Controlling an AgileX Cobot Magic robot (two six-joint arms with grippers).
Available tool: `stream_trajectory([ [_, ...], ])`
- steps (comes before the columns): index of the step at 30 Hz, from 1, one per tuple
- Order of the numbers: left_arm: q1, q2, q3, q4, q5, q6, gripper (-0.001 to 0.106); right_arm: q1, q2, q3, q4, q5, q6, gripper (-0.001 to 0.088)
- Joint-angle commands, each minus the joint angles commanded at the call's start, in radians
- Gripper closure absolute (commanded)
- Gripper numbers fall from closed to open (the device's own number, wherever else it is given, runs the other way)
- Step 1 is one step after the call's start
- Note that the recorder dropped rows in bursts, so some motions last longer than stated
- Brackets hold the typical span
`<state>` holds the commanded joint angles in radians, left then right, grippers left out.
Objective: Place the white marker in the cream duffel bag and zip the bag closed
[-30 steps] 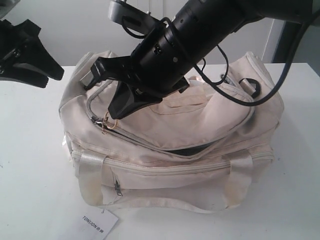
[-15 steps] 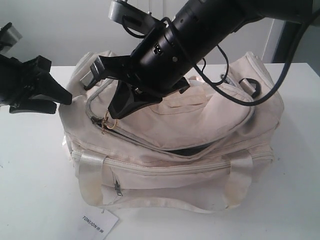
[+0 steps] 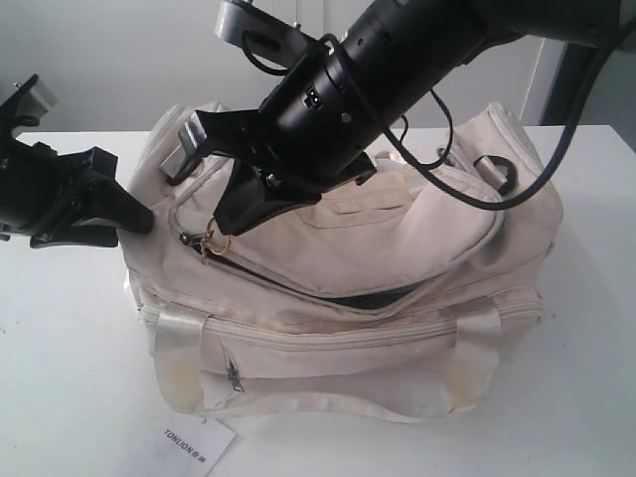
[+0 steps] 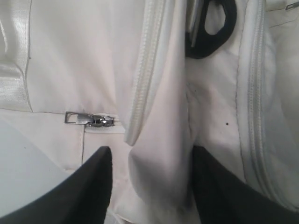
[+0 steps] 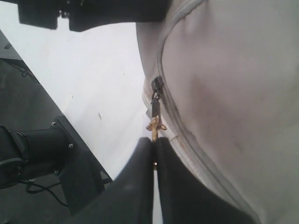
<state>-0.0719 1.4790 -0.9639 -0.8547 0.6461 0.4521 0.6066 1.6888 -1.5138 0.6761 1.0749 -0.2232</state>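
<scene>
Pinching gold ring zipper pull left of centre on soft cream fabric duffel bag, right claw clenched; left claw released, straddling a fabric fold.

You have the soft cream fabric duffel bag in the middle of the flat white table. A white rectangular paper hang tag lies before its left front corner. Your left gripper is at the bag's left end. Your right gripper is above the top near that end, on the small golden metal zip pull.
</scene>
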Motion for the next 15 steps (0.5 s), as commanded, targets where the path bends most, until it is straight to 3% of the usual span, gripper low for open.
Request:
stream_trajectory([
  [7,0.000,0.000,0.008,-0.043,-0.006,0.039,0.053,0.000,0.000,0.000,0.000,-0.002,0.000,0.0868],
  [10,0.000,0.000,0.008,-0.078,0.007,0.066,0.064,0.000,0.000,0.000,0.000,-0.002,0.000,0.0868],
  [15,0.000,0.000,0.008,-0.087,0.012,0.080,0.093,0.000,0.000,0.000,0.000,0.000,0.000,0.0868],
])
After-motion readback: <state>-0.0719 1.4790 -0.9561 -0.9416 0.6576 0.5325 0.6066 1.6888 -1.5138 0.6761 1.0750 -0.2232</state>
